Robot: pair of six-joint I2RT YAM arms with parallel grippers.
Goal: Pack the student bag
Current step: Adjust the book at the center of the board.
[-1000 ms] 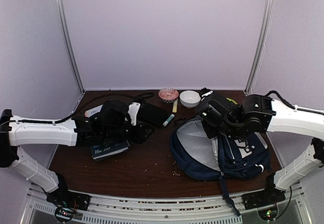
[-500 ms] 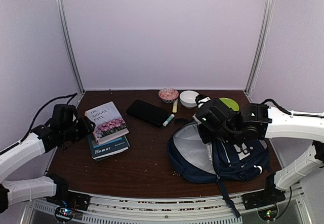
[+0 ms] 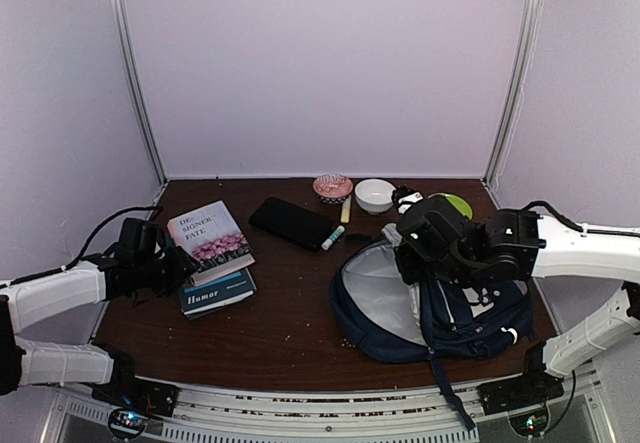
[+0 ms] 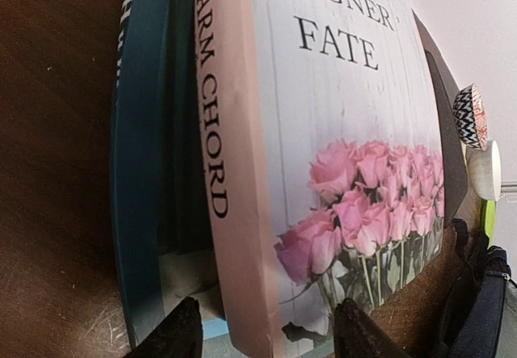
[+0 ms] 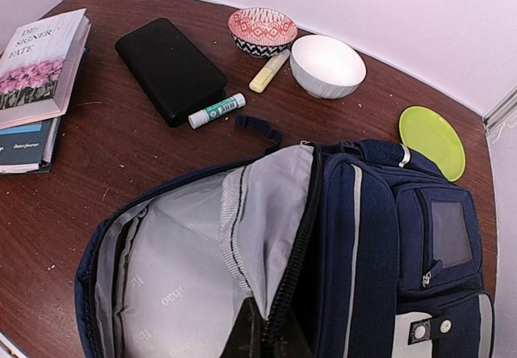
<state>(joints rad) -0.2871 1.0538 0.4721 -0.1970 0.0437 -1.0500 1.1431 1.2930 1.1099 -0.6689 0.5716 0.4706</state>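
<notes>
Dark brown worktop point(image 3: 290, 313) speckled with crumbs point(image 3: 348, 341) fills a booth of pale lilac walls point(image 3: 330, 63), with a bare stretch left in its middle. Nearest on the right lies the student bag point(image 5: 363, 237), navy with thin white stripes. One dark strap point(image 3: 452, 388) trails over the worktop's near edge. Its main compartment is unzipped and gaping toward the left, showing grey lining with a faint repeated print too small to read. The front pocket carries a clear window and a white patch. The right claw point(image 5: 260, 335) is pressed together on the zip edge of that opening, holding it up. On the near left, the left claw point(image 4: 266, 309) is spread wide, its two fingers straddling the near corner of a pink book point(image 4: 339, 172); whether they touch it cannot be told. That cover shows roses and the words "SIGNER FATE", and its spine reads "WARM CHORD". It rests askew on a teal book point(image 4: 141, 172) titled "Humor". Farther back, past the open middle, a black slab point(image 5: 170, 67) lies flat, a white-and-green glue stick point(image 5: 216, 110) just beside it. A yellow highlighter point(image 5: 269, 70) lies between a patterned bowl point(image 5: 262, 31) and a white bowl point(image 5: 327, 65) near the back wall. A green plate point(image 5: 432, 141) sits just behind the bag at the right rear.
</notes>
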